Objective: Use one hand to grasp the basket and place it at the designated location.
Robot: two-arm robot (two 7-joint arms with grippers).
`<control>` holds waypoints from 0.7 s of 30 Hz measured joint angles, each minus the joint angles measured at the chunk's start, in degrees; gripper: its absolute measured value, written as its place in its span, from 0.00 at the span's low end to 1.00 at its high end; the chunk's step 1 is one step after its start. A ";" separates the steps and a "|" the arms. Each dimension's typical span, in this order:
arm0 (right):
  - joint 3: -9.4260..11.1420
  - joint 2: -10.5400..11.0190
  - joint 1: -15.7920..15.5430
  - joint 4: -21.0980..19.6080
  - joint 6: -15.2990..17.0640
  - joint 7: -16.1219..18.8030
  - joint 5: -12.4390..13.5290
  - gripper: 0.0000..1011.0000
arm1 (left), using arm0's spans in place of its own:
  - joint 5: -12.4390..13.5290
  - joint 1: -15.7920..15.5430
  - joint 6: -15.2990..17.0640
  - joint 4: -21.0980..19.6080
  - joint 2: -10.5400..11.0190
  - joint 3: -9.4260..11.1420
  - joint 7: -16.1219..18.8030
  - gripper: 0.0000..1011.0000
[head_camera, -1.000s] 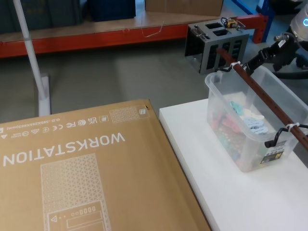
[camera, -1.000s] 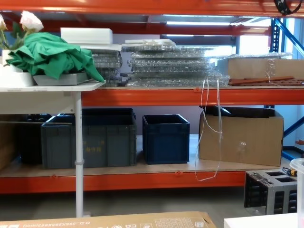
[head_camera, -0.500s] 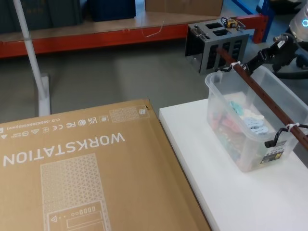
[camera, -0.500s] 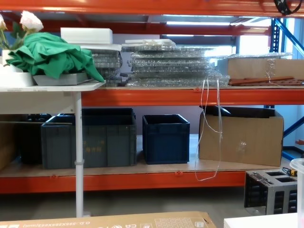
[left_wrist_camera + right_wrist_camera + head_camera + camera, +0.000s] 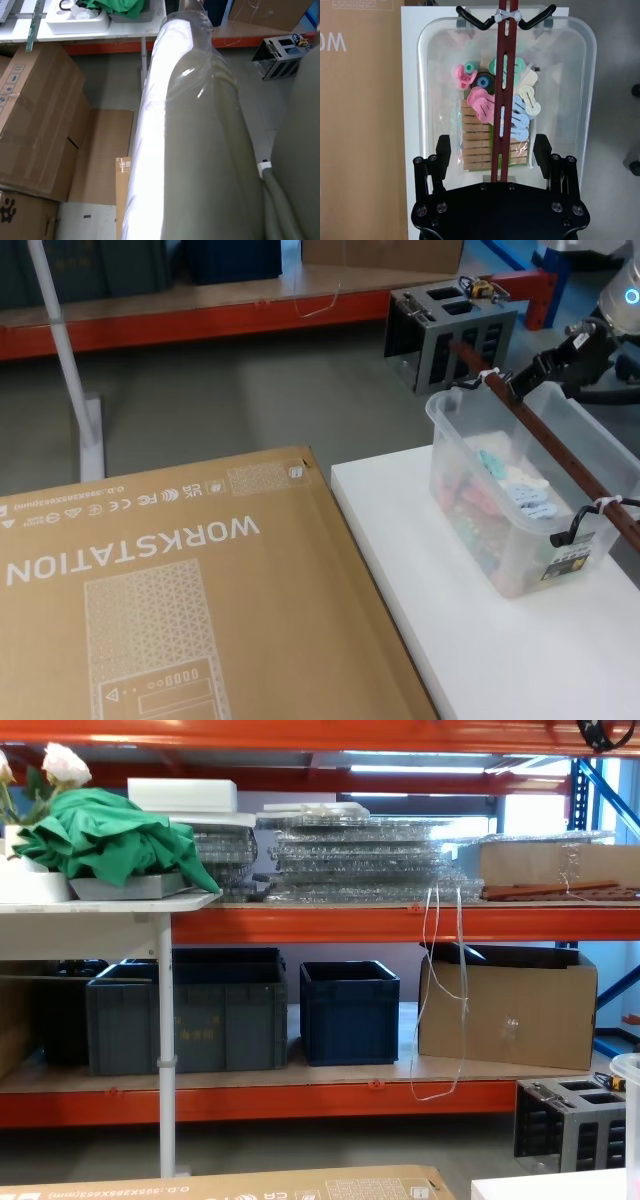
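Note:
The basket [image 5: 575,455] is a translucent tub standing on the right of the white table [image 5: 480,660], with pink, green and blue pegs [image 5: 482,102] inside. Its reddish-brown rod handle [image 5: 545,435] runs lengthwise over the top, tied with white zip ties. My right gripper [image 5: 525,375] hovers over the basket's far end. In the right wrist view the right gripper [image 5: 492,150] is open, one finger on each side of the rod handle [image 5: 504,75], not touching it. The basket's rim [image 5: 630,1070] shows at the chest view's right edge. My left arm [image 5: 190,150], wrapped in plastic, is parked.
A large brown cardboard box [image 5: 150,590] printed WORKSTATION lies to the left of the table. A grey metal rack [image 5: 450,325] stands on the floor beyond the basket, and a white pole [image 5: 70,360] at far left. Dark blue crates [image 5: 348,1010] sit on the orange shelving.
My right gripper has stayed almost in place over the basket's far end. The basket has not moved.

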 joint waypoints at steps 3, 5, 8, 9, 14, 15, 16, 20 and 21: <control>-0.15 -0.05 -0.15 0.20 -0.26 0.04 0.09 0.99 | 0.00 0.00 0.00 0.00 0.00 -0.01 0.00 0.00; -0.37 -0.15 -0.28 0.52 -0.43 0.14 0.09 0.99 | 0.00 0.00 0.00 0.00 0.00 0.00 0.00 0.00; -0.62 -0.21 -0.45 0.85 -0.53 0.32 0.14 0.99 | 0.00 0.00 0.00 0.00 0.00 0.00 0.00 0.00; -0.71 -0.29 -0.47 1.01 -0.56 0.39 0.14 0.99 | 0.00 0.00 0.00 0.00 0.00 0.00 0.00 0.00; -1.27 -0.74 -0.67 1.83 -0.65 0.74 0.07 0.99 | 0.00 0.00 0.00 0.00 0.00 -0.01 0.00 0.00; -1.42 -0.83 -0.75 1.99 -0.63 0.83 0.06 0.99 | 0.00 0.00 0.00 0.00 0.00 0.00 0.00 0.00; -1.49 -0.87 -0.77 2.06 -0.63 0.87 0.06 0.99 | 0.00 0.00 0.00 0.00 0.00 0.00 0.00 0.00; -1.78 -1.14 -0.85 2.60 -0.61 1.01 0.01 0.99 | 0.00 0.00 0.00 0.00 0.00 0.00 0.00 0.00; -1.85 -1.24 -0.85 2.79 -0.64 1.05 -0.01 0.99 | 0.00 0.00 0.00 0.00 0.00 0.00 0.00 0.00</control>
